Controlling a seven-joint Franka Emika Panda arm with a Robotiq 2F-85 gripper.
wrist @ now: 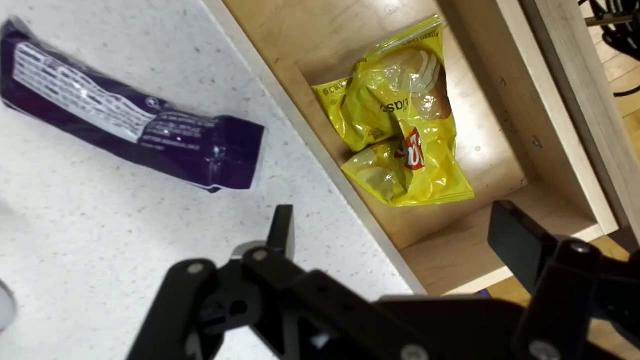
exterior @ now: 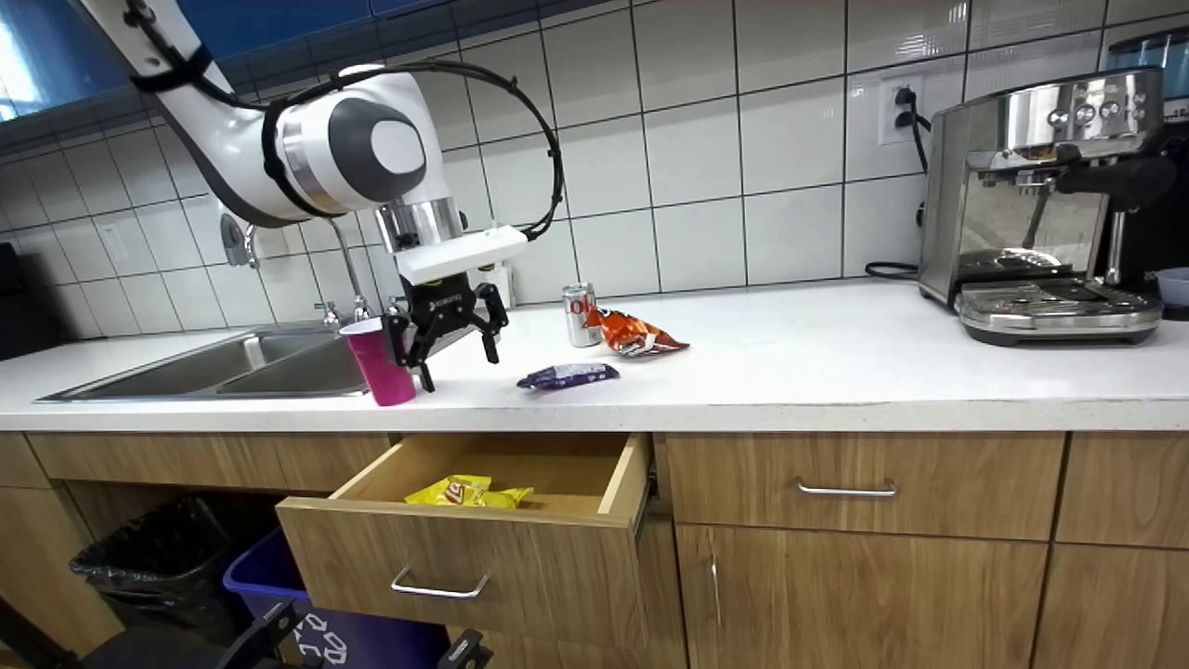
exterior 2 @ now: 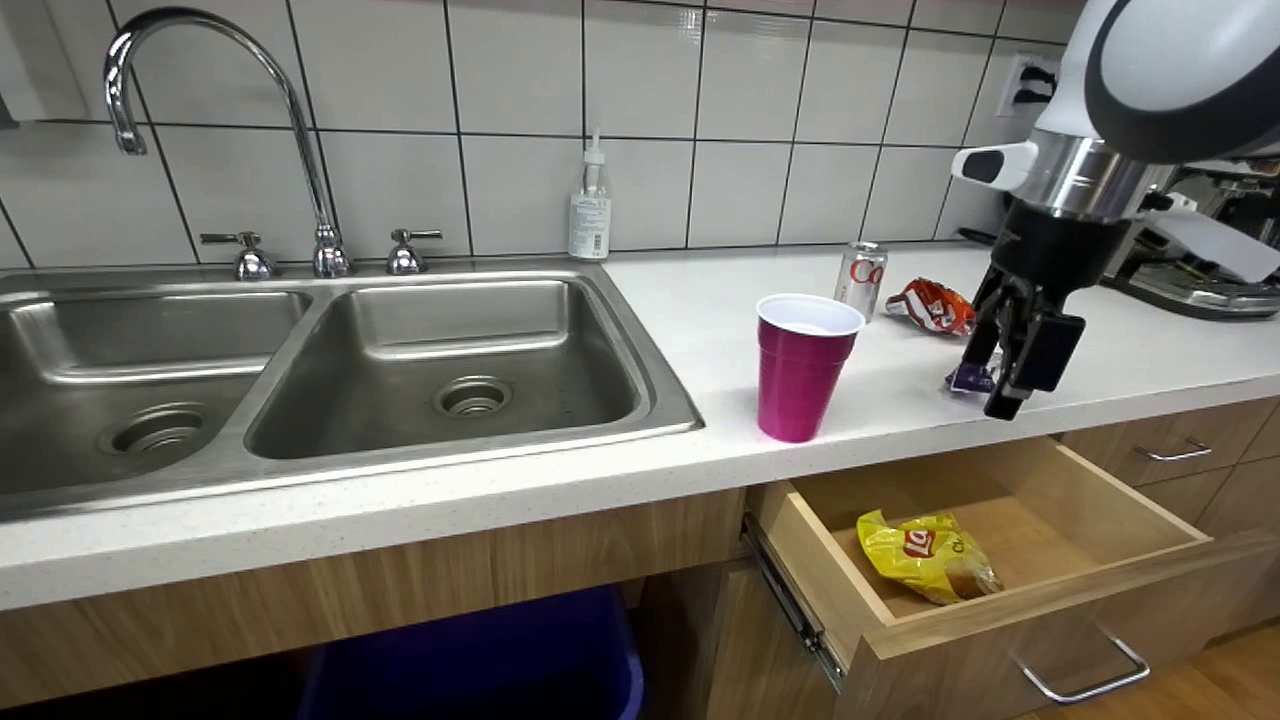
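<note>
- Step in hand: judged to be positioning with nothing carried. The gripper stands free close to the pulled-out drawer and the edge of the counter. Whether it is reaching or retreating cannot be determined.
- Item locations: a purple packet lies on the counter, upper left of the wrist view. A yellow chip bag lies inside the drawer, upper right of centre in that view. Neither is touched.
- Next move, as a judgement: a grip on the purple packet would call for shifting toward it, turning so the fingers span its narrow width, then lowering.
- Jaws: wide apart, nothing between them.
- Pose: the arm enters from the upper left of an exterior view and bends so the gripper points downward near the counter's front edge; fingertips appear clear of the surface.
- Clearance: a pink cup stands upright, right of centre in an exterior view, apart from the gripper. A silver can and an orange-red bag sit farther back on the counter.
</note>
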